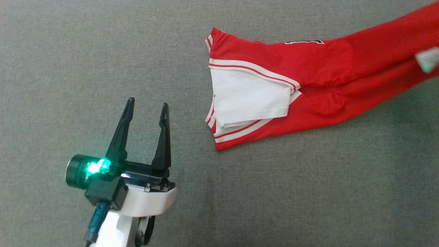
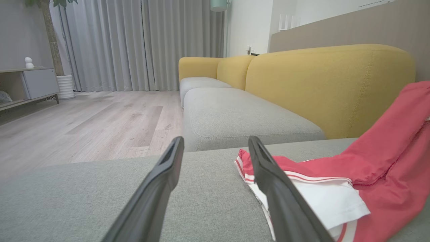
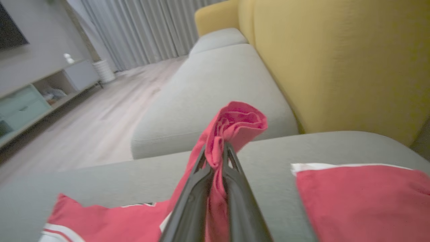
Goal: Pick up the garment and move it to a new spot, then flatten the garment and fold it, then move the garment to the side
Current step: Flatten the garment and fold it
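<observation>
I judged us partway through the folding: right tool clenched on the garment, its blurred end probably lifted, left tool released; flattening was done, folding still under way.

red garment, white striped trim

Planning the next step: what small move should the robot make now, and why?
Probably bring the right gripper left and lay its end over the striped end, to fold the garment. It is shut on a bunched red end, while the striped end lies on the grey cushion and the left gripper hangs open, apart from it.
</observation>
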You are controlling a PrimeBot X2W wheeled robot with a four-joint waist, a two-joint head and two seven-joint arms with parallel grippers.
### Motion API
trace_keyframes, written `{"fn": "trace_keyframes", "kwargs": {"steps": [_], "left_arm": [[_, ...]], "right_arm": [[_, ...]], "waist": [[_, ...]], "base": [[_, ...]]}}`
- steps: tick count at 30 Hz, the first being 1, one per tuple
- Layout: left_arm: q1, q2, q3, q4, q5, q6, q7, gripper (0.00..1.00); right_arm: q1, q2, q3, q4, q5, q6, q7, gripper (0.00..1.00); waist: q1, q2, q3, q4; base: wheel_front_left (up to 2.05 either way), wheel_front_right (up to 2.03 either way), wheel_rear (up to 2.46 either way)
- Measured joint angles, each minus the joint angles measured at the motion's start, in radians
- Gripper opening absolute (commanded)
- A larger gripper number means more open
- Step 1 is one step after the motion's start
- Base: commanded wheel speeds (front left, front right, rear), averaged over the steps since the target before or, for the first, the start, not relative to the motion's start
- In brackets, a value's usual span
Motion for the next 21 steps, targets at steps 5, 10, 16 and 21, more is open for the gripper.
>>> {"fn": "trace_keyframes", "kwargs": {"steps": [5, 10, 16, 21], "left_arm": [[0.0, -0.001, -0.003, 0.014, -0.001, -0.007, 0.0, 1.0], [-0.001, -0.001, -0.016, 0.019, -0.013, -0.005, 0.0, 1.0], [-0.001, -0.001, -0.032, 0.02, -0.033, 0.005, 0.0, 1.0], [-0.001, -0.001, -0.042, 0.024, -0.039, 0.013, 0.0, 1.0]], "right_arm": [[-0.04, 0.128, 0.153, -0.19, 0.015, 0.0, 0.075, 0.0], [-0.051, 0.191, 0.284, -0.2, 0.007, 0.0, 0.108, 0.0], [-0.056, 0.238, 0.399, -0.138, -0.001, 0.0, 0.116, 0.0], [-0.055, 0.288, 0.504, -0.017, -0.002, 0.0, 0.101, 0.0]], "waist": [[0.0001, 0.0, -0.004, 0.021], [0.0001, 0.0, -0.007, 0.054], [0.0001, 0.0, -0.005, 0.088], [0.0, 0.0, -0.001, 0.115]], "base": [[0.0, 0.0, 0.0], [0.0, 0.0, 0.0], [0.0, 0.0, 0.0], [0.0, 0.0, 0.0]]}}
